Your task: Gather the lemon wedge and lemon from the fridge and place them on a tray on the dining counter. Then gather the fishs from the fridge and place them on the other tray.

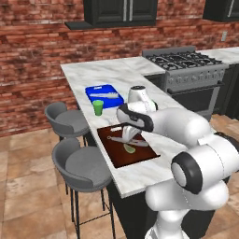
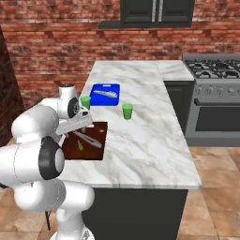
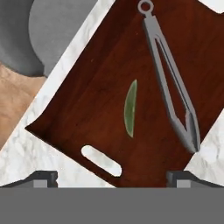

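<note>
While the gripper [image 3: 111, 177] hangs spread wide and empty, its tips are cut off; a thin lemon wedge [image 3: 130, 108] lies on the tray [image 3: 87, 109] beside tongs [image 3: 173, 83].

Smooth dark wooden tray [image 3: 100, 105], matt grey metal tongs [image 3: 173, 87], polished marble dining counter [image 1: 140, 175].

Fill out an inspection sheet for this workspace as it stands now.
Surface: white-grey marble dining counter on a dark base.
Job's things: lemon wedge lies flat on the brown tray, apart from the tongs; blue tray farther along holds a silvery utensil. Whole lemon, fish and fridge: nothing seen.
Clutter: grey tongs on the brown tray; two green cups near the blue tray.
Claw: claw open, above the brown tray, holding nothing.
Cables: nothing seen.
Surroundings: two grey stools, stove, brick wall, dark upper cabinets.
</note>
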{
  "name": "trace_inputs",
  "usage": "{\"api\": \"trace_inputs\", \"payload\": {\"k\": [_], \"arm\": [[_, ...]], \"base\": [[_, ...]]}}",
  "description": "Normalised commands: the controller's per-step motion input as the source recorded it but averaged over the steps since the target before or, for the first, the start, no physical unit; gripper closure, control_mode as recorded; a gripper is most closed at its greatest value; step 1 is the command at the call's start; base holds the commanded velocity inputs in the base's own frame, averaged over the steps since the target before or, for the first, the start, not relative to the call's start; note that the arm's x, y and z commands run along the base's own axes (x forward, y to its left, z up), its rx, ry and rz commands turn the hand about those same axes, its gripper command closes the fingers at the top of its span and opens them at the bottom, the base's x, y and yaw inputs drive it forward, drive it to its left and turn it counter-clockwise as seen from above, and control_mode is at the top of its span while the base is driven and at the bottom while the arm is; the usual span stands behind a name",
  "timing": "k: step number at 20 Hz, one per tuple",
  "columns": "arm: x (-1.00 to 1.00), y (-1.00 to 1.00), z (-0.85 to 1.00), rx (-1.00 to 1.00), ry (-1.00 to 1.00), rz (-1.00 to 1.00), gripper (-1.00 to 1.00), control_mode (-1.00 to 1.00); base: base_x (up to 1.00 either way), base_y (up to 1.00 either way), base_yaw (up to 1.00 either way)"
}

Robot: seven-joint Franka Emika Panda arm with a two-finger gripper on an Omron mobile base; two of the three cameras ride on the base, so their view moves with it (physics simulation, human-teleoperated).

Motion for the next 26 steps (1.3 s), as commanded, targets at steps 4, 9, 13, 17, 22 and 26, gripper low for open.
{"api": "trace_inputs", "payload": {"k": [4,9,13,17,22,26], "arm": [[-0.65,-0.31,0.46,0.03,0.00,-0.20,-1.00,-1.00],[-0.78,-0.46,0.36,0.03,0.00,-0.26,-1.00,-1.00],[-0.91,-0.49,0.26,0.03,0.00,-0.27,-1.00,-1.00],[-0.97,-0.41,0.26,0.02,0.00,-0.25,-1.00,-1.00],[-0.97,-0.16,0.27,0.00,-0.02,-0.23,-1.00,-1.00],[-0.70,0.06,0.31,0.00,-0.03,-0.20,-1.00,-1.00]], "base": [[0.00,0.00,0.00],[0.00,0.00,0.00],[0.00,0.00,0.00],[0.00,0.00,0.00],[0.00,0.00,0.00],[0.00,0.00,0.00]]}}
